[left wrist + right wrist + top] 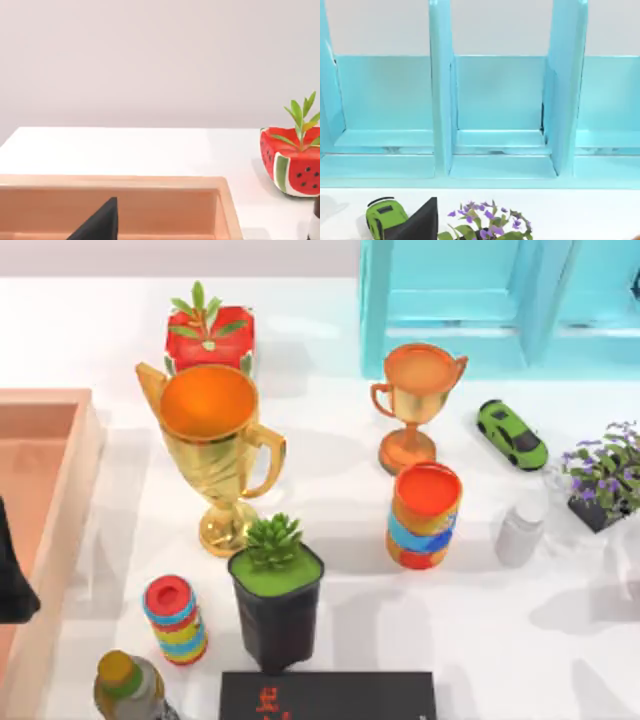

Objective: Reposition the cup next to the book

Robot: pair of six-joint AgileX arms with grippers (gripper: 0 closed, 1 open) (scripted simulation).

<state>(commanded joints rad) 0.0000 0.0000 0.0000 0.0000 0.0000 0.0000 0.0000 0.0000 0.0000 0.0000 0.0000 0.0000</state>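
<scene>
Unreadable red marks on book point(328, 697); cup point(424, 515) apart, upright; fingers' state untellable.

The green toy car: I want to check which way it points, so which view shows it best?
The top view: the green toy car lies whole on the table, right of the bronze trophy, angled diagonally. The right wrist view catches just its end, partly behind a dark gripper part. The left wrist view faces the wooden tray instead.
</scene>
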